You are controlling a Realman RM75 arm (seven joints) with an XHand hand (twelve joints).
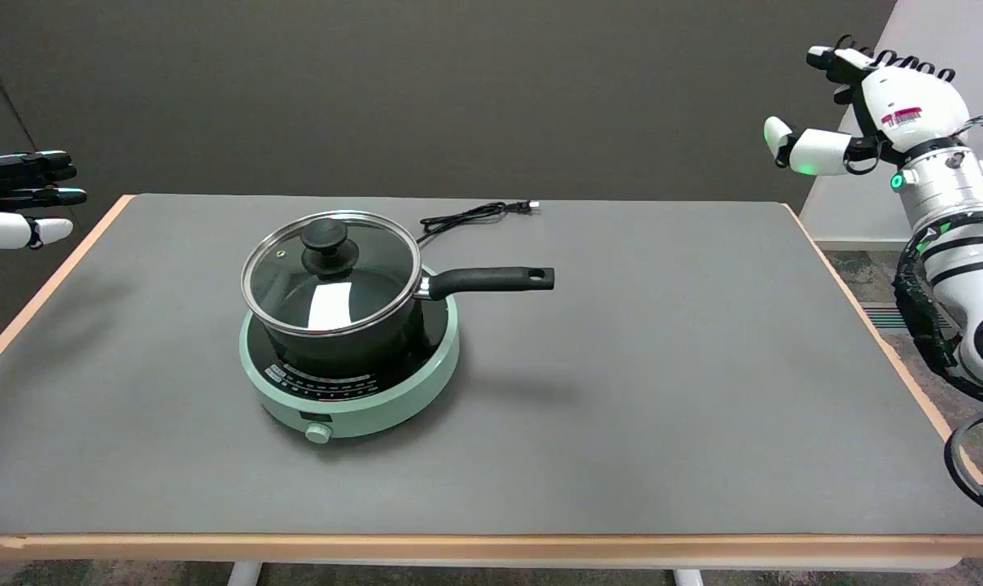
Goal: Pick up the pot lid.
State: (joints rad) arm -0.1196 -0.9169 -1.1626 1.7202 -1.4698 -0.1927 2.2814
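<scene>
A glass pot lid [330, 273] with a steel rim and a black knob [324, 240] sits on a black saucepan [353, 325]. The pan stands on a round mint-green induction cooker [353, 391] left of the table's middle, its long black handle [491, 281] pointing right. My right hand [862, 114] hangs in the air far to the right, beyond the table's right edge and well above it. Its fingers are spread and it holds nothing. The lid is far from it.
A black power cord [471, 216] with a plug lies behind the pan near the back edge. The idle left hand [19, 199] hovers at the upper left. The grey table [662, 407] has a wooden rim; a dark wall stands behind.
</scene>
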